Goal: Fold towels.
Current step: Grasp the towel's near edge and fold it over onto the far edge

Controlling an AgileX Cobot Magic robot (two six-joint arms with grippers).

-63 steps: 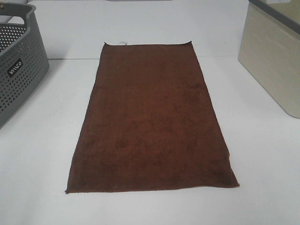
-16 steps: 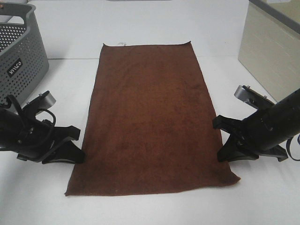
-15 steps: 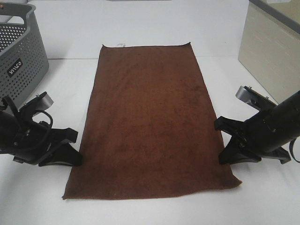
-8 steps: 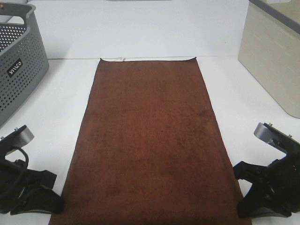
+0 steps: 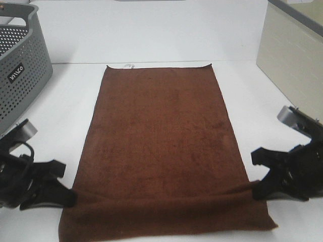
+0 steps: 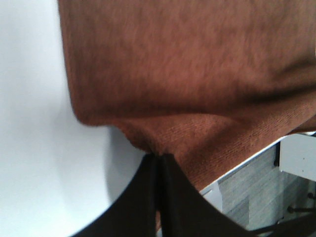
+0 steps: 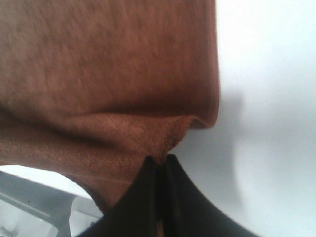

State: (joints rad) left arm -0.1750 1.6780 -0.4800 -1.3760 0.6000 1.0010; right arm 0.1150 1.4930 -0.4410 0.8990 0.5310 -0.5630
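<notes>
A dark reddish-brown towel (image 5: pixel 161 131) lies lengthwise on the white table (image 5: pixel 55 101), its small white tag (image 5: pixel 128 65) at the far short edge. My left gripper (image 5: pixel 70 195) is shut on the towel's left side near the front, and my right gripper (image 5: pixel 255 189) is shut on the right side opposite. Between them the cloth rises in a ridge, and a band of it drops toward the table's front edge. The left wrist view shows the black fingertips (image 6: pixel 158 158) pinching a raised fold of towel (image 6: pixel 187 74). The right wrist view shows the same pinch (image 7: pixel 159 160) on the towel (image 7: pixel 98 64).
A grey perforated basket (image 5: pixel 20 75) stands at the far left. A beige box (image 5: pixel 292 60) stands at the far right. White table surface runs along both long sides of the towel, and the towel's front edge lies just below the grippers.
Both grippers slid the towel toward the front edge, then rose and came back a little with the cloth pinched. A ridge now crosses the towel's front part.
</notes>
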